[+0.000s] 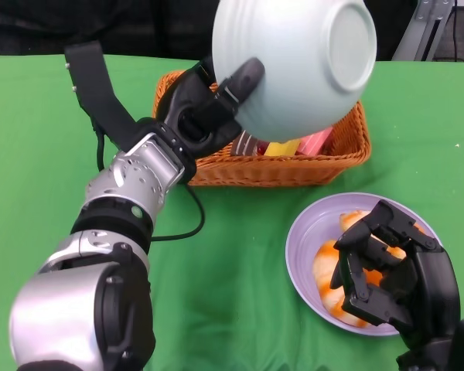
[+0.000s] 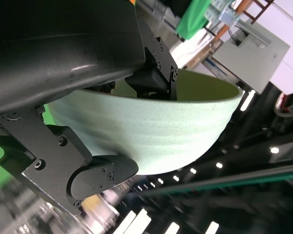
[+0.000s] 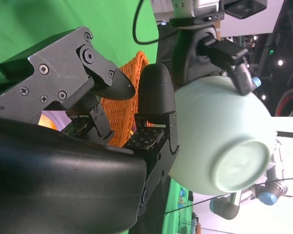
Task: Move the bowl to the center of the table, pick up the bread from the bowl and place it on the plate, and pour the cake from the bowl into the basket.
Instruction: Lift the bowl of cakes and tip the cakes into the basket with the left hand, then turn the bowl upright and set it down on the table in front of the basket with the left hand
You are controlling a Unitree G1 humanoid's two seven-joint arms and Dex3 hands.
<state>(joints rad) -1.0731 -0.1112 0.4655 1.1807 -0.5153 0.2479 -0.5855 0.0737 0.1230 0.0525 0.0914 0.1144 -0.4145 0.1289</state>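
Left hand (image 1: pixel 209 108) grips the pale green bowl (image 1: pixel 301 62) by its rim, one finger on the outer wall and the others inside, as the left wrist view shows; the bowl is raised above the wicker basket (image 1: pixel 348 151) and tipped over so that its foot ring faces the head camera and its mouth faces down and away toward the basket. Pink, yellow and dark pieces, presumably the cake (image 1: pixel 290 145), lie in the basket under the bowl's rim, so the pour looks done or nearly so; whether anything is left in the bowl cannot be told, the inside being hidden. Bread (image 1: pixel 329 270) lies on the lilac plate (image 1: pixel 301 232) on the green table (image 1: pixel 240 309), near the front right of the basket. Right hand (image 1: pixel 387 267) hovers over the plate with its fingers curled inward above the bread; whether they touch or hold it cannot be told from here. Risks, as judged: the grip is a rim pinch on a smooth, heavy-looking bowl held upside down, so a small slackening could let it slip and drop onto the basket and cake, or roll off toward the plate. Righting the bowl swings its rim close to the basket's near wall; a clip there could shove the basket into the plate. If a piece of cake clings inside, turning the bowl back early would carry it away from the basket. The right hand, if lifted carelessly, could drag the bread off the plate.
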